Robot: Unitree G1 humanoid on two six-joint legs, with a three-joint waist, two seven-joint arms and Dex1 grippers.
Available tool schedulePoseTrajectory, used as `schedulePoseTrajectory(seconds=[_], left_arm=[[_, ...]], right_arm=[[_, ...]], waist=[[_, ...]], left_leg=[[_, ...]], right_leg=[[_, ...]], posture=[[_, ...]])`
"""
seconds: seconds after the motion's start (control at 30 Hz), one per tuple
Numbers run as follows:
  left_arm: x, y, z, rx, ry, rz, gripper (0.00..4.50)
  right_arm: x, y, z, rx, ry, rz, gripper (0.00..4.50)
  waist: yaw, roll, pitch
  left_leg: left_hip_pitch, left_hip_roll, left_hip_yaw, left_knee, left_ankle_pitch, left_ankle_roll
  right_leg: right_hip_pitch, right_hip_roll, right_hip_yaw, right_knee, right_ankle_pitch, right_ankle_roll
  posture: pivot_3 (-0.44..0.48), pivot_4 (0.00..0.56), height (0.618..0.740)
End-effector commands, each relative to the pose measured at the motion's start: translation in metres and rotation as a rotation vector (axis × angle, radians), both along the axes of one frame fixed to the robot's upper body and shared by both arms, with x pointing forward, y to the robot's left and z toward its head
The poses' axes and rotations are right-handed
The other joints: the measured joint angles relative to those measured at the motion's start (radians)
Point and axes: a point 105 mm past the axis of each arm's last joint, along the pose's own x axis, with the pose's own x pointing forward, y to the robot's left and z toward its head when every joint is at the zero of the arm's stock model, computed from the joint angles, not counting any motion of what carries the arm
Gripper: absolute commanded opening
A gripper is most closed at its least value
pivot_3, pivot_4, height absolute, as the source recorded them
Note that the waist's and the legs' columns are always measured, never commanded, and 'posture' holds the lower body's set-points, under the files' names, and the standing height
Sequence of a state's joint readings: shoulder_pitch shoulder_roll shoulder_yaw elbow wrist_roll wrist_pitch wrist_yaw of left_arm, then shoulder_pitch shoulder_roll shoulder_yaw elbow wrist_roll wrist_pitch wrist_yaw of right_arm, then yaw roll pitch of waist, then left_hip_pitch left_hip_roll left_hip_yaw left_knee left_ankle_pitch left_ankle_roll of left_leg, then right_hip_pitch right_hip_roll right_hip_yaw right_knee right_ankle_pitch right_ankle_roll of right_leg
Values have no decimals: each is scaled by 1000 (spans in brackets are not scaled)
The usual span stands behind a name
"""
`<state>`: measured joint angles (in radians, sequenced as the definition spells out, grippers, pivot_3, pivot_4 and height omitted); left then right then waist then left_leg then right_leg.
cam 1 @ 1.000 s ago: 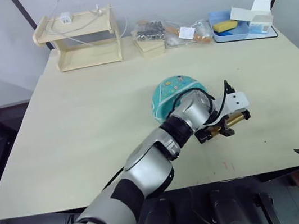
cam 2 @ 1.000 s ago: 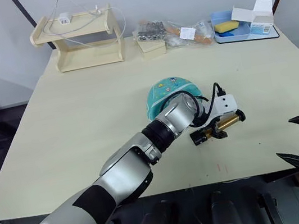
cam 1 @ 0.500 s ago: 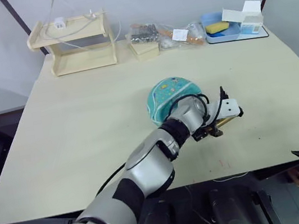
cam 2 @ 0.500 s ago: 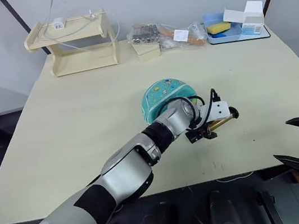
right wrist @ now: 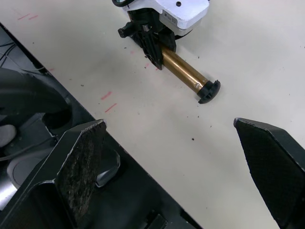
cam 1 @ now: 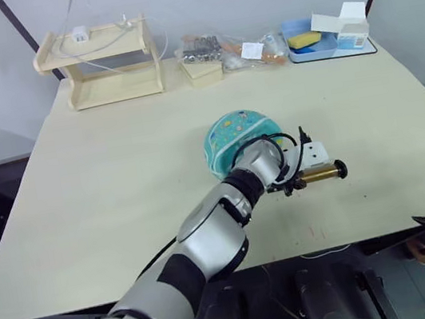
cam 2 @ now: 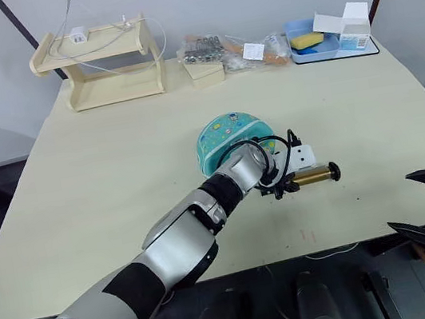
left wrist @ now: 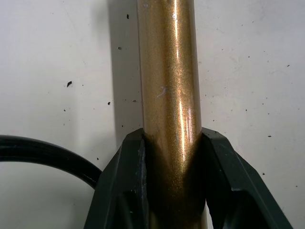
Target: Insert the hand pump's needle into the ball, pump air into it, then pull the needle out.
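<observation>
The teal ball (cam 1: 237, 135) rests near the middle of the table (cam 1: 104, 193). Just to its right the hand pump (cam 1: 322, 175) lies flat, its black end cap pointing right. My left gripper (cam 1: 297, 182) is shut on the pump's brass cylinder (left wrist: 169, 86); both black fingers (left wrist: 126, 176) press its sides. The black hose (left wrist: 43, 155) curves away beside them. The needle is hidden. My right gripper (cam 2: 401, 201) hangs open with nothing in it, beyond the table's front right edge. The right wrist view looks at the pump (right wrist: 188, 74) from that side.
A wooden shelf (cam 1: 100, 60) with a cable stands at the back left. Plastic bags and a small box (cam 1: 211, 50) lie at the back centre. A blue tray (cam 1: 323, 41) with a yellow sponge and a white box sits at the back right.
My left gripper has closed on the pump's cylinder. The pump has swung to lie level, pointing right. The head camera has shifted a little; the right gripper stays where it was.
</observation>
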<state>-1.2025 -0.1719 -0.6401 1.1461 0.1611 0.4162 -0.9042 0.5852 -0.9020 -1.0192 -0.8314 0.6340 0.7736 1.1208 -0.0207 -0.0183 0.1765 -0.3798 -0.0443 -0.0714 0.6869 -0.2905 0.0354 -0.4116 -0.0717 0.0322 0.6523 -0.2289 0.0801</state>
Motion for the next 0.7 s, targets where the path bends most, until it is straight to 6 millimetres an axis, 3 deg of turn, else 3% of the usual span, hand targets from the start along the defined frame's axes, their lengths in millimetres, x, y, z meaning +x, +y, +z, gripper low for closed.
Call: schedulePoseTrajectory(seconds=[0.03,0.37,0.7], left_arm=[[-73,-78,22,-143,209,-227,1011],[-66,-43,68,-317,303,-282,1011],[-54,-2,101,-674,247,-199,1011]], right_arm=[[3,1,10,23,-66,-6,4500],[3,4,26,157,-136,-51,4500],[3,15,61,402,-255,-130,4500]], waist=[[3,1,0],[38,5,-2],[43,7,-3]], left_leg=[[0,0,0,0,0,0],[-6,-3,-2,0,-2,3],[-6,-3,-4,1,-1,3]], right_leg=[[0,0,0,0,0,-1],[-2,-4,-2,-4,2,-3],[-2,-6,-3,-4,3,-3]], posture=[[0,150,740],[0,150,740],[0,150,740]])
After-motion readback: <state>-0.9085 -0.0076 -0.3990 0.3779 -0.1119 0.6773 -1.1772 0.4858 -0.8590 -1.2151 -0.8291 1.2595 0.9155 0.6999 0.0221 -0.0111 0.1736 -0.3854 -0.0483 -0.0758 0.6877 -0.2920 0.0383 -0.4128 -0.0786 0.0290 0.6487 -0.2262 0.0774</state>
